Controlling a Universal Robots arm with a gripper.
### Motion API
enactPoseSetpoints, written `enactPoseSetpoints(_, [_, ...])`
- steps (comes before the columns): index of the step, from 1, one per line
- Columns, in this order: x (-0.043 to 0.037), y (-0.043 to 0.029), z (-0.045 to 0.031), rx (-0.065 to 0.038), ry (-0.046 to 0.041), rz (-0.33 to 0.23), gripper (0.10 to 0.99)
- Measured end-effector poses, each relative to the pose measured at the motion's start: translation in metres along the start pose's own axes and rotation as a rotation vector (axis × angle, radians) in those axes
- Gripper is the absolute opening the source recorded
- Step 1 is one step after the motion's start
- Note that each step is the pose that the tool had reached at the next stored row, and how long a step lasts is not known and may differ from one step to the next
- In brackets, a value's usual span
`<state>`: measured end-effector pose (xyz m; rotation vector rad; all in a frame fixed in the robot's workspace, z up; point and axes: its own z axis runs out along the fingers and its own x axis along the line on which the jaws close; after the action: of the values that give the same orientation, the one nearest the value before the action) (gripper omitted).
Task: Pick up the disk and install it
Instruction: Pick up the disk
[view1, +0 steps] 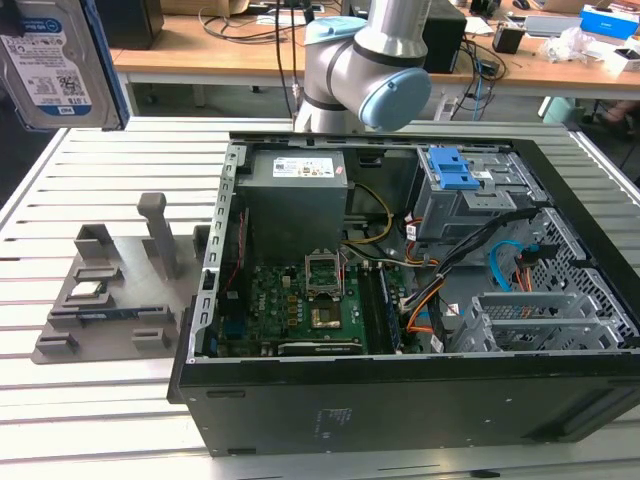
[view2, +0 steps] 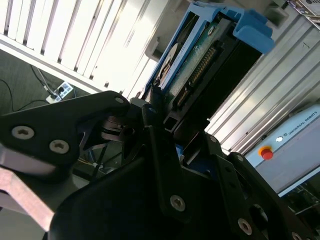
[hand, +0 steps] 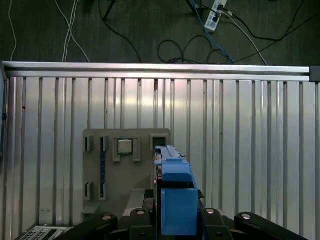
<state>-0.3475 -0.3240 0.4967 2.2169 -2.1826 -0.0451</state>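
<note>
Overall, a slatted aluminium table (view1: 100, 400) carries an open computer case (view1: 400, 410) and, just beside it toward the exterior view's left, a grey parts holder (view1: 110, 300). The disk (hand: 176, 200), framed in its blue bracket, is raised well clear of the table. The gripper (view2: 160, 112) is closed tight around one end of it. On the holder lie a square processor chip (hand: 124, 146) and, near it, a thin blue-edged memory stick (hand: 103, 167).

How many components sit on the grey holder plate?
2: a square silver processor chip in a pocket of the grey holder plate, a thin blue-edged memory stick slotted beside it. The blue-framed silver hard drive is held aloft.
</note>
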Motion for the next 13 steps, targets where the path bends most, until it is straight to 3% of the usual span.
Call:
enactPoseSetpoints(7, [-0.0001, -0.0003, -0.0022, 0.000, 0.0001, 0.000, 0.365])
enactPoseSetpoints(9, [0.0000, -0.0051, -0.0023, 0.000, 0.0001, 0.000, 0.365])
enactPoseSetpoints(13, [0.0003, -0.0238, -0.0032, 0.000, 0.0001, 0.000, 0.365])
